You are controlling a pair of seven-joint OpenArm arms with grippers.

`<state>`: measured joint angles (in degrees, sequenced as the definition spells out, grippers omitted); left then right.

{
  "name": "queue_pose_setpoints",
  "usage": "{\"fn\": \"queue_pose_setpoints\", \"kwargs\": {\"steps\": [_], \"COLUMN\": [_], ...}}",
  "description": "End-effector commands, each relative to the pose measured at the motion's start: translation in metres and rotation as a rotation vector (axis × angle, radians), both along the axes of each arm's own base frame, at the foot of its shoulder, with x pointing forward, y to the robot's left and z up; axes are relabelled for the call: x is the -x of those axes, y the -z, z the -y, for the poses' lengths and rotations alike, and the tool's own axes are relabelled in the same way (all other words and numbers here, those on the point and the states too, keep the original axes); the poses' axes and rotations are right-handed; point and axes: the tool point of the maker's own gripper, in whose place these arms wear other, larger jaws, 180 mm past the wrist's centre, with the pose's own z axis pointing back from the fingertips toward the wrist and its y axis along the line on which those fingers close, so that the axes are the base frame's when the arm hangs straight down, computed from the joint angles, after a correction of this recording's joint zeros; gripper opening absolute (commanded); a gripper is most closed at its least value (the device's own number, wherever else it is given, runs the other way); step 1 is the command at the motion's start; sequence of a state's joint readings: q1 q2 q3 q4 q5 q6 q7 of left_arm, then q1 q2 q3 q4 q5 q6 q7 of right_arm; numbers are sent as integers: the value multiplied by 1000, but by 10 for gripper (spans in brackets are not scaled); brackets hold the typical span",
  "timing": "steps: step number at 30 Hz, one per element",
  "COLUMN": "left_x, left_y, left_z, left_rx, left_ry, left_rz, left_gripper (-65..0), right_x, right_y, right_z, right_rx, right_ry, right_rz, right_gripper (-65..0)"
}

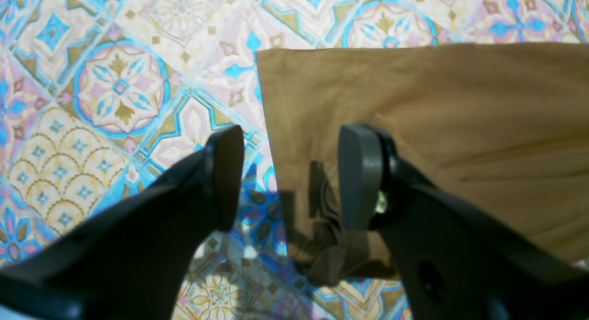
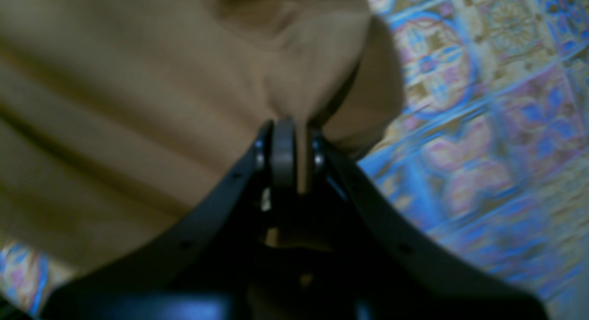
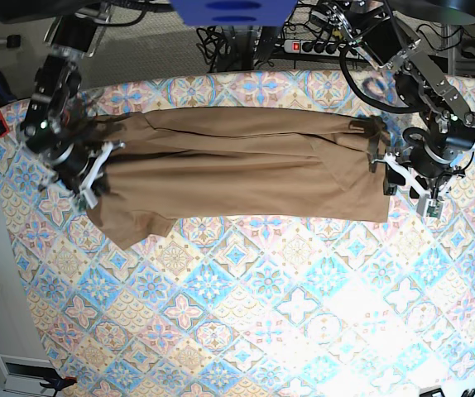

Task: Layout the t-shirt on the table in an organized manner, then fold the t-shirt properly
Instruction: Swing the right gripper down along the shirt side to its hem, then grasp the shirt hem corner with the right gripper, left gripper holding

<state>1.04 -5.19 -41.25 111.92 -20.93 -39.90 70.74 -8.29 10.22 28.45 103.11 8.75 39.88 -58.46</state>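
In the right wrist view, the right gripper [image 2: 287,126] is clenching a pinch of the t-shirt [image 2: 138,103] — its dark jaws are standing almost together, with a narrow fold of tan cloth rising between them. The fabric there is looking soft and matte, creasing in long shallow ridges away from the pinch.

In the left wrist view, the left gripper [image 1: 290,172] is standing released, its jaws wide apart. One grey pad is hovering over the t-shirt [image 1: 437,108] corner, the other over the table [image 1: 115,80]; a small bunched fold is lying just beside the pad, and nothing is being held.

Farther off, in the base view, the t-shirt [image 3: 246,178] is lying stretched as a long tan-brown band across the far half of the table [image 3: 246,314] — plain, unprinted, with one sleeve hanging toward the near side by the right gripper [image 3: 88,169]. The left gripper [image 3: 395,169] is sitting at the opposite end. The table covering is showing glossy diamond tiles in blue, pink and cream.
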Motion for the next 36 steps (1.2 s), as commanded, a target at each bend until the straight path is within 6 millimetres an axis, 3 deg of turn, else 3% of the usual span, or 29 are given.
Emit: {"fn": "queue_pose_setpoints", "kwargs": {"steps": [1, 8, 11, 13, 19, 26, 31, 33, 36], "left_x": [-7, -6, -6, -6, -5, -2, -2, -2, -3], "left_y": [-11, -10, -10, -10, -10, -7, -7, -7, -7], "left_z": [1, 0, 0, 0, 0, 1, 1, 1, 1], "left_rx": [-6, -7, -7, -7, -7, -6, -6, -6, -6], "left_ry": [10, 10, 10, 10, 10, 10, 10, 10, 10], "left_rz": [47, 40, 40, 38, 37, 30, 30, 30, 32], "left_gripper": [-331, -331, -331, -331, -331, -331, -331, -331, -331], "right_x": [-1, 7, 11, 12, 10, -33, -74, -84, -98], "right_y": [-4, 7, 9, 9, 1, -60, -104, -104, -81], "right_z": [4, 7, 11, 11, 25, 48, 42, 31, 11], "right_rx": [8, 13, 30, 33, 48, 70, 63, 51, 4], "right_ry": [1, 10, 19, 19, 60, 132, 115, 78, 23], "right_rz": [11, -38, -64, -70, -52, 143, 275, 272, 204], "right_gripper": [-650, -650, -536, -494, -458, -458, -458, -458, -458]}}
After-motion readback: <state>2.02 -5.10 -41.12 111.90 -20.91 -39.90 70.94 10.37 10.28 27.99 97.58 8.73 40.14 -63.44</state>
